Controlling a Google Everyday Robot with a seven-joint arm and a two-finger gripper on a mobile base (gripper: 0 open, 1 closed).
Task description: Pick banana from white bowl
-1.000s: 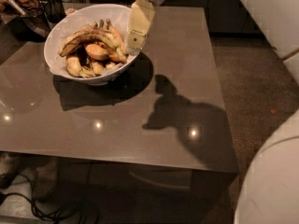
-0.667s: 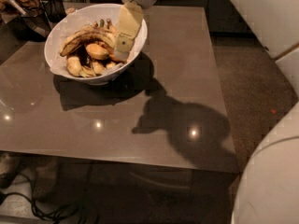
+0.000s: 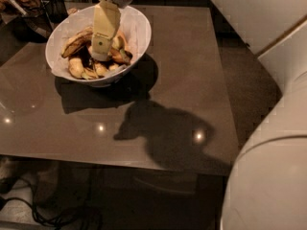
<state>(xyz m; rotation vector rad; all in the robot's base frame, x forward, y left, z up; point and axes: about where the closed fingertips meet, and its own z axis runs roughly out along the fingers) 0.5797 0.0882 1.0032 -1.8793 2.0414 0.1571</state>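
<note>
We see a glossy grey-brown square tabletop (image 3: 192,66), w/ the arm's dark shadow (image 3: 168,135) across its middle. Large round deep white bowl (image 3: 140,28) sits at the far left corner. The pale yellow gripper (image 3: 100,53) reaches down from above into the bowl, tip among the fruit near centre; we can't tell its grip state or whether it has hold of anything. Long curved brown-streaked banana (image 3: 76,40) lies in the bowl's left side, just beside the tip. Shorter yellow-orange fruits (image 3: 86,72) lie below it.
</note>
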